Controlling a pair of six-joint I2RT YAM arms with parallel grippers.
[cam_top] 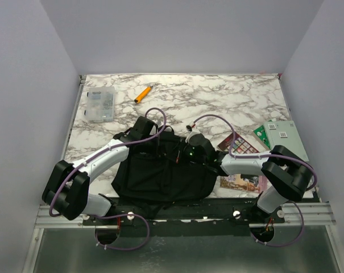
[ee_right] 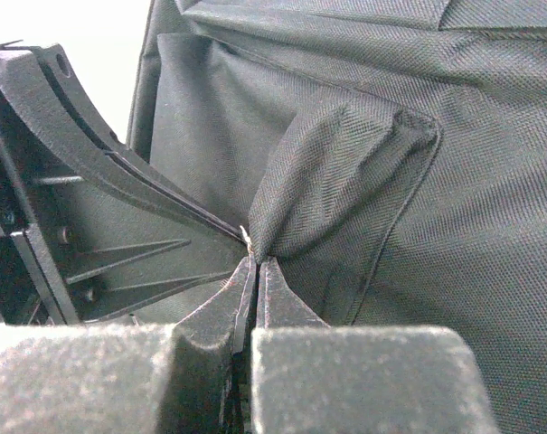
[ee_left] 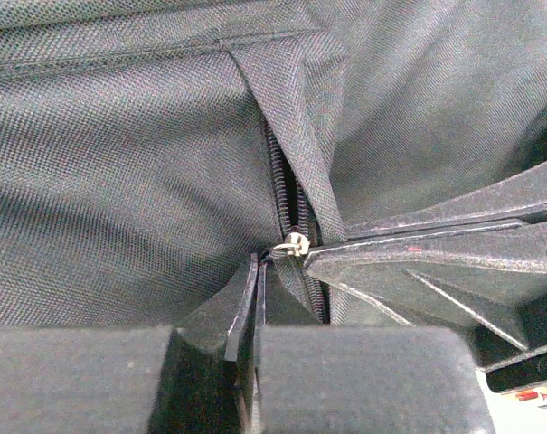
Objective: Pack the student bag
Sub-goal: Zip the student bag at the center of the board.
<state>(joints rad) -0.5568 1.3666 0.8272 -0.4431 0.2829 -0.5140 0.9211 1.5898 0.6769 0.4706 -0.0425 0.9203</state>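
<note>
Item: student bag (cam_top: 160, 173), black fabric, lying on the marbled worktop (cam_top: 228, 96) directly beneath both end effectors. The zip slider (ee_left: 296, 244) sits just ahead of the left end effector (ee_left: 255, 294), whose fingers are pressed together (whether anything is nipped between them cannot be told). The right end effector (ee_right: 255, 276) is clamped on a fold of the bag's fabric. Also listed: orange pen (cam_top: 142, 94), clear box (cam_top: 99, 104), well beyond both.
</note>
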